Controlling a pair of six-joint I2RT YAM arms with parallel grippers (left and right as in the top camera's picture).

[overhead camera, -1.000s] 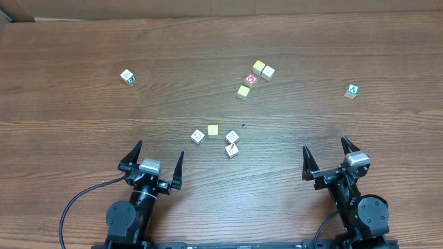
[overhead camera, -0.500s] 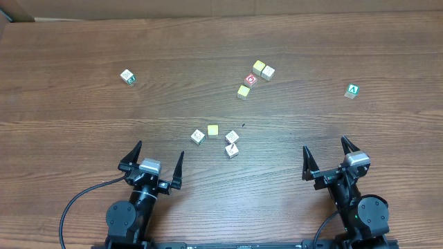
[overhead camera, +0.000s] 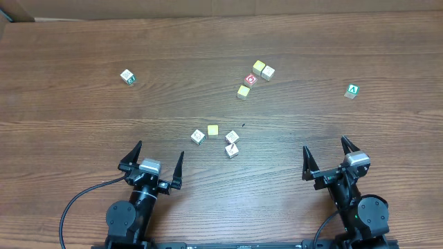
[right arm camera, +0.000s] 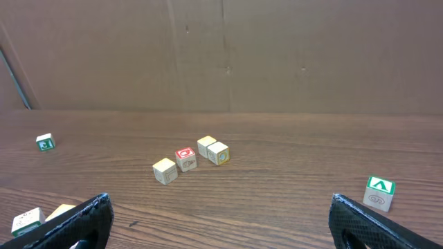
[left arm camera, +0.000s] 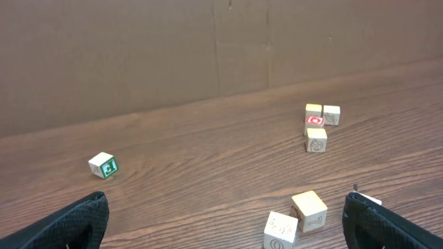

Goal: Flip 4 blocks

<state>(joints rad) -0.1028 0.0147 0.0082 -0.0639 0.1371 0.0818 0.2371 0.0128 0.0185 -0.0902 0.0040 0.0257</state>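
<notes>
Shows four small wooden blocks clustered near the middle of the wooden table, well apart from the left gripper and right gripper, both at the near edge, jaws spread wide and empty.

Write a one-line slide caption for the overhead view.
Left claw and right claw open, clear of four small pale wooden cubes clustered on the brown wooden table.

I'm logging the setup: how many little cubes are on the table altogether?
10. Four blocks clustered mid-table; a four-cube group behind them, rightward; a lone cube far left; the green "A" cube far right. None looks hidden.
</notes>
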